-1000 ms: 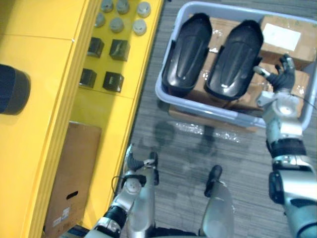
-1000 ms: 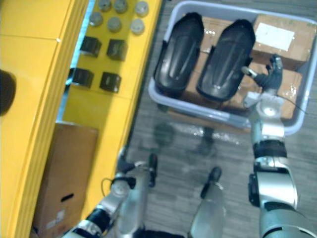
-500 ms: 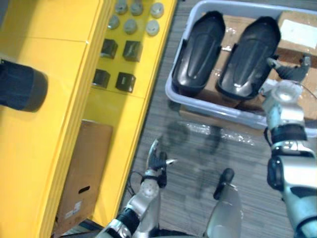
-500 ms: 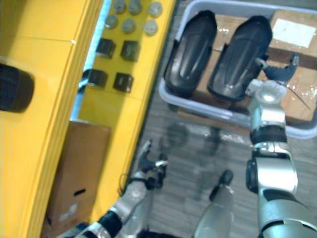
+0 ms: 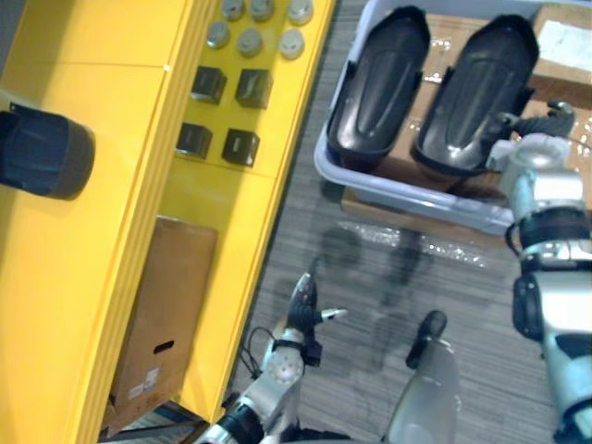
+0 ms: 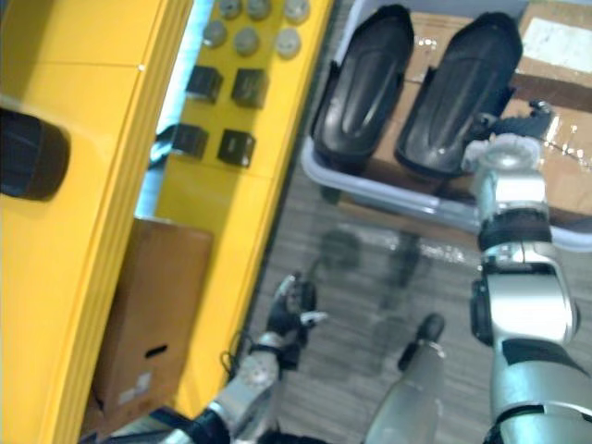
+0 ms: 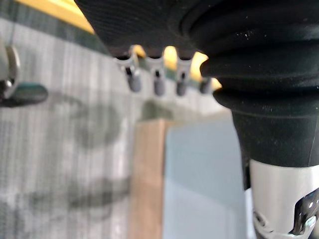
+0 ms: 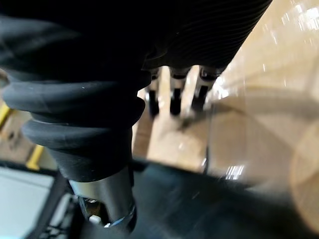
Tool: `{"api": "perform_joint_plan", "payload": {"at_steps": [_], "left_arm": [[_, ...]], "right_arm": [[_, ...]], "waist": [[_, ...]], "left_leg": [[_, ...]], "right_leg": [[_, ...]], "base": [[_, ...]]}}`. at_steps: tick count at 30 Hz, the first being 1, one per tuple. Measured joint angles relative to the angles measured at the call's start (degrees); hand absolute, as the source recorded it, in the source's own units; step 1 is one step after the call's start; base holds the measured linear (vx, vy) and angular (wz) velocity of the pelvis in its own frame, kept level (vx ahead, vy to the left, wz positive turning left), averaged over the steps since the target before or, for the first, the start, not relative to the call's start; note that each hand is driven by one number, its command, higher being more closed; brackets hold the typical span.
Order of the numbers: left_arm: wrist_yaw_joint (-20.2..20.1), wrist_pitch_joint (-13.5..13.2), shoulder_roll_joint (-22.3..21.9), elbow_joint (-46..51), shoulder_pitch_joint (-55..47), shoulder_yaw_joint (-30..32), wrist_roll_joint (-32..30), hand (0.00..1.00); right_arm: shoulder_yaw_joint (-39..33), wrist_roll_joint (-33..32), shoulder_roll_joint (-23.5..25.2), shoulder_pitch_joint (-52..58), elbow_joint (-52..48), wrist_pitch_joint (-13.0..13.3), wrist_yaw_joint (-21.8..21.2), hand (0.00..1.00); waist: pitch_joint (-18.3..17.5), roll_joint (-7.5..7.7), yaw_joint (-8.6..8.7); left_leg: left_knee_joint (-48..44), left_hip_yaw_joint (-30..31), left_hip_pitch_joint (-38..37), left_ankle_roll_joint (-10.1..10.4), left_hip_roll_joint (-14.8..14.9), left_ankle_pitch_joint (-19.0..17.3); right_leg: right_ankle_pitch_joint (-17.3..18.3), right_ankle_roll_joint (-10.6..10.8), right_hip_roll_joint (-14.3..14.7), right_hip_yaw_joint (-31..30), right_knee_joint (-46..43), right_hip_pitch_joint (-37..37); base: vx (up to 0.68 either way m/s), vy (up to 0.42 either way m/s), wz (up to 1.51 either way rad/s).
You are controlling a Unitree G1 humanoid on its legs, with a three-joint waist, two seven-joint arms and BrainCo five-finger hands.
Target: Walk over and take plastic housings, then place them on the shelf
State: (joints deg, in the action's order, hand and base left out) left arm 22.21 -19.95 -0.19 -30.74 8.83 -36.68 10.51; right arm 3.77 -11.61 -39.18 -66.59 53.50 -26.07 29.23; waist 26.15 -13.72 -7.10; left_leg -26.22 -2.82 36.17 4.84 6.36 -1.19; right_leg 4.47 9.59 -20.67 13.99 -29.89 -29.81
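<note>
A glossy yellow shelf [image 5: 111, 111] carries 4 black cubes [image 5: 240, 146] and 6 grey round caps [image 5: 248, 41]. The left hand [image 5: 302, 305] hangs low over ribbed grey carpet [image 5: 370, 268], its fingers straight and loose, holding nothing. 2 long, domed, shiny black plastic housings, the left housing [image 5: 379, 88] and the right housing [image 5: 472, 88], lie side by side on brown cardboard boxes [image 5: 555, 69] in a pale bin [image 5: 407, 196]. The right hand [image 5: 538, 129] is just beside the right housing's near edge with its fingers relaxed and not wrapped round it. Whether they touch cannot be told.

floor: grey carpet [image 5: 370, 268] | left: yellow shelf [image 5: 102, 185] | beside: cardboard box [image 5: 162, 314]
</note>
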Motion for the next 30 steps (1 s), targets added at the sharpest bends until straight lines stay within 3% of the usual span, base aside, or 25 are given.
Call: {"api": "perform_joint_plan", "payload": {"at_steps": [2, 8, 17, 25, 30], "left_arm": [[-0.4, -1.1, 0.0, 0.4, -0.2, -0.7, 0.8, 0.0], [-1.0, -1.2, 2.0, 3.9, -0.9, -3.6, 0.9, 0.0], [-1.0, -1.1, 2.4, 5.8, -2.0, -4.8, 0.9, 0.0], [-2.8, -1.3, 6.5, 11.6, -4.3, -3.6, 1.0, 0.0], [-3.6, -2.9, 6.9, 16.7, -4.6, 1.6, 1.0, 0.0]], "right_arm": [[1.6, 3.7, -0.9, -0.8, 2.3, -2.2, -1.3, 1.0], [2.0, 6.0, -1.3, -1.1, 5.2, -5.4, -3.8, 1.0], [-0.7, 15.4, -1.3, 3.8, 6.2, -5.5, -4.5, 1.0], [-5.3, 17.0, -1.3, 10.3, 5.9, 3.8, 0.3, 1.0], [-6.4, 17.3, -1.1, 15.1, 1.2, 8.8, 2.9, 1.0]], "waist": [[0.0, 0.01, -0.09], [0.0, 0.08, -0.14], [-0.6, 1.0, -1.57], [-1.2, 4.07, -1.07], [-0.9, 7.36, 0.42]], "left_leg": [[-0.1, -0.5, 0.1, -0.2, -0.1, 0.2], [-0.5, -0.5, 1.1, -0.6, 0.0, 0.2], [-2.2, -0.2, 2.1, -0.9, 0.1, 0.2], [-3.1, -0.7, 1.7, -0.8, 2.5, 0.6], [-1.3, -1.8, -2.3, -0.7, 3.8, 0.5]], "right_leg": [[0.2, 0.0, -0.4, 0.0, -0.6, -0.2], [1.2, 0.0, -1.1, 1.0, -2.0, -0.6], [1.7, 0.1, -1.7, 2.0, -3.3, -0.3], [0.0, 0.4, 0.2, 4.6, 0.7, 3.6], [-1.6, 0.4, 2.1, 4.6, 5.2, 8.0]], "base": [[0.0, -0.003, 0.06], [0.0, -0.01, 0.11], [0.0, 0.001, 0.06], [0.01, 0.013, 0.03], [0.03, 0.014, -0.13]]}}
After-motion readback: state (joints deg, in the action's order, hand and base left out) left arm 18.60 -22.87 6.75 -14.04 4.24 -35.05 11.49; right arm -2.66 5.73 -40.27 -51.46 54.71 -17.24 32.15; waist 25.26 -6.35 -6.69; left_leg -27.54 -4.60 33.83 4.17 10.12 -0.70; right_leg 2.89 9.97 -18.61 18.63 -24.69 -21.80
